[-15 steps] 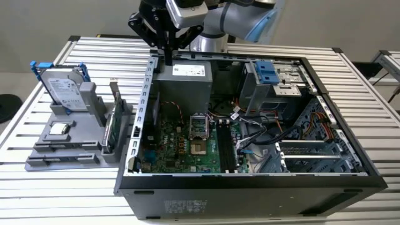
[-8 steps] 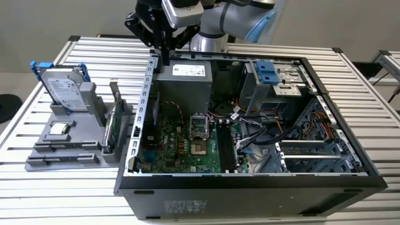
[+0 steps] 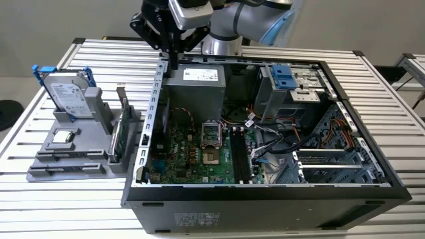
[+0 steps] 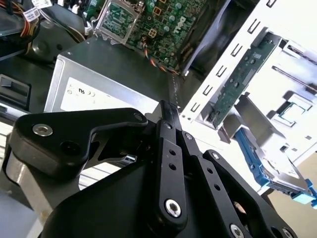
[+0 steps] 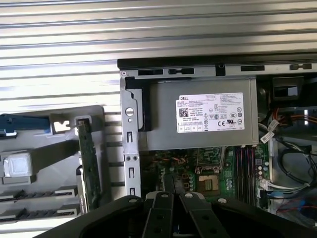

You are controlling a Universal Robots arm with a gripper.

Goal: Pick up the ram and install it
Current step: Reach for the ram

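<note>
Black matte gripper (image 4: 167, 106), fingers pressed together, hangs over the grey sheet-metal power supply (image 5: 198, 116). Exterior view shows the motherboard's long dark slots (image 3: 240, 154) whole, first wrist view partly; whether the ram sits there I cannot tell.

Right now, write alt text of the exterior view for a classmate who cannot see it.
A robot arm holds its shut tool over a corner of an open computer case, beside the power supply. On the exterior view's left, a grey holder carries a hard drive and an upright green board.
</note>
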